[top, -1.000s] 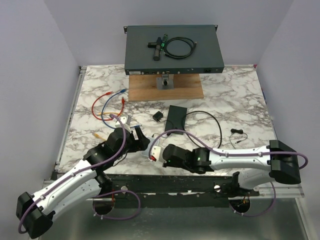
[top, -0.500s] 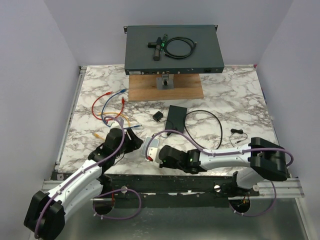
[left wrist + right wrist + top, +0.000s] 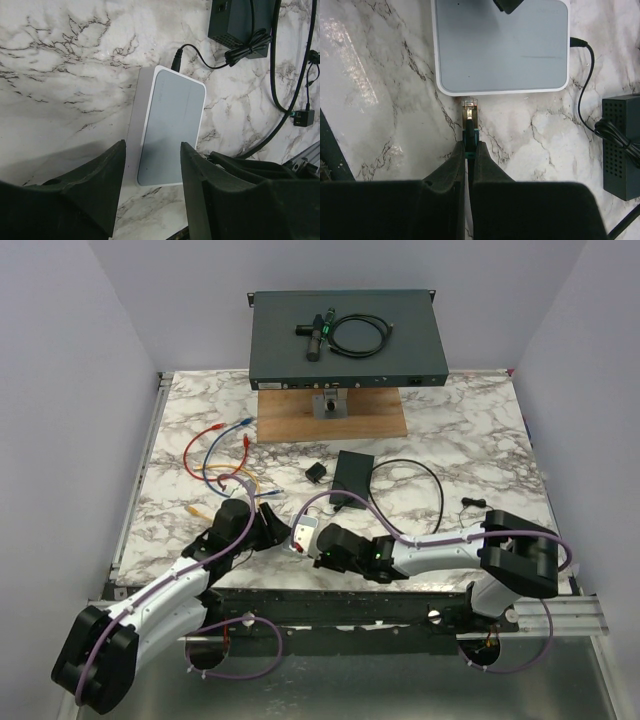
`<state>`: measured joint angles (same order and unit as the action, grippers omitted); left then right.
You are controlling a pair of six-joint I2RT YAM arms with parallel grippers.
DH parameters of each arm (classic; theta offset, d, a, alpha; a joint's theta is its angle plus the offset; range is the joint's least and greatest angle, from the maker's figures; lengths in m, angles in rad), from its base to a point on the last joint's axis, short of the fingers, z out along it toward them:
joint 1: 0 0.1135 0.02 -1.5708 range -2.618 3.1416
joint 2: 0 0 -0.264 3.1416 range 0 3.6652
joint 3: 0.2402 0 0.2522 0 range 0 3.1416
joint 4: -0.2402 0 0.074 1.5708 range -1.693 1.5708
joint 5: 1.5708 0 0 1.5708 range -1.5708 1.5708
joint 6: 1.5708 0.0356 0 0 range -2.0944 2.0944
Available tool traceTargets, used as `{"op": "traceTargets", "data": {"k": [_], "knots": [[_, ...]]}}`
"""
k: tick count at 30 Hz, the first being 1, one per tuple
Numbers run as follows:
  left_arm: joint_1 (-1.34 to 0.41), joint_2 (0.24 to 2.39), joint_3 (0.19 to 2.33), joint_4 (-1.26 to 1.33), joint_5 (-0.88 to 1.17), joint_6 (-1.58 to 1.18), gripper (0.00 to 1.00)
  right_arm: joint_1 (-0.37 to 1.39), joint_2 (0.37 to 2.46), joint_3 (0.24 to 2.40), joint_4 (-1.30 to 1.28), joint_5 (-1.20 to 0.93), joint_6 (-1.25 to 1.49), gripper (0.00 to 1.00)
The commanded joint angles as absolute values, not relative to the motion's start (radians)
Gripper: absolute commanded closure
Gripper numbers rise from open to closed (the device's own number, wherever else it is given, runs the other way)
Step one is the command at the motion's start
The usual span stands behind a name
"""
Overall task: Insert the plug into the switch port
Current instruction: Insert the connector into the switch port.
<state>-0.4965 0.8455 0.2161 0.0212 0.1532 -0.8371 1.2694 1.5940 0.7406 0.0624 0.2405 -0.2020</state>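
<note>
One plug [image 3: 469, 117] is clenched between the right jaws. Its clear tip pokes out ahead of them and just meets the near edge of the switch [image 3: 500, 45]. The port faces these jaws edge-on, so it cannot be seen.

The left jaws stand parted, one to each side of the switch's other end. That end lies just ahead of and below them on the marble surface [image 3: 385, 75]. Whether they touch it I cannot tell.

To seat the plug well, I judge the left jaws should pinch the switch firmly so that it cannot slide away. The right jaws should then push straight ahead along the plug's own line, keeping it level.

No bin or tray shows. The only receptacles are the switch's sockets, and one on the side next to the one the plug meets holds a black power lead [image 3: 576, 42].
</note>
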Motion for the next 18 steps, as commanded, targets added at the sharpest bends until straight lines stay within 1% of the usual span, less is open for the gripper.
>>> {"op": "traceTargets", "data": {"k": [1, 18], "knots": [[-0.489, 0.867, 0.196, 0.085, 0.205, -0.838, 0.54, 1.264, 1.625, 0.739, 0.131, 0.200, -0.177, 0.99], [-0.488, 0.926, 0.157, 0.142, 0.242, -0.832, 0.65, 1.261, 1.617, 0.752, 0.144, 0.202, -0.167, 0.99]]}}
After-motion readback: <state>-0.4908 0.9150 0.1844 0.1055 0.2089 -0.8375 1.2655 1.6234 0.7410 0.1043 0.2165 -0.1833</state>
